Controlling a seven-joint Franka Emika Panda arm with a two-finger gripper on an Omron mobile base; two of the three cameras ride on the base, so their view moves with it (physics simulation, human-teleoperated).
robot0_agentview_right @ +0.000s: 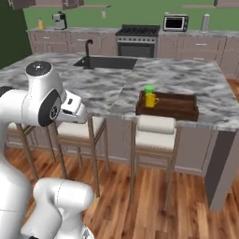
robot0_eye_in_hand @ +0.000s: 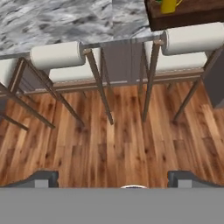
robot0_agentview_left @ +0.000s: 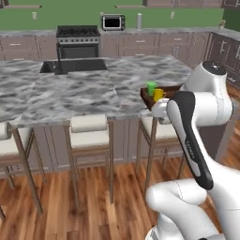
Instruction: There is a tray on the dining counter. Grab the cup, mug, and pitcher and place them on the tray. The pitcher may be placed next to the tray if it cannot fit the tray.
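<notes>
The dark wooden tray (robot0_agentview_right: 173,108) lies at the near edge of the marble dining counter (robot0_agentview_right: 196,79). On the tray's left end stand the green cup (robot0_agentview_right: 149,89) and, just in front of it, the yellow mug (robot0_agentview_right: 150,100). The left base view has the tray (robot0_agentview_left: 172,88), cup (robot0_agentview_left: 151,87) and mug (robot0_agentview_left: 158,94) partly behind my arm. The pitcher is out of view. My gripper (robot0_eye_in_hand: 116,180) is open and holds nothing. It hangs off the counter's front, over the stools and floor. The mug (robot0_eye_in_hand: 168,5) and a tray corner (robot0_eye_in_hand: 192,15) sit at the hand view's top.
Padded bar stools (robot0_agentview_right: 156,130) (robot0_agentview_left: 89,129) (robot0_eye_in_hand: 57,54) line the counter's front above a wooden floor (robot0_eye_in_hand: 122,140). A sink (robot0_agentview_right: 107,62) is set into the counter's far side. A stove (robot0_agentview_right: 137,39) and a microwave (robot0_agentview_right: 175,22) stand along the back wall.
</notes>
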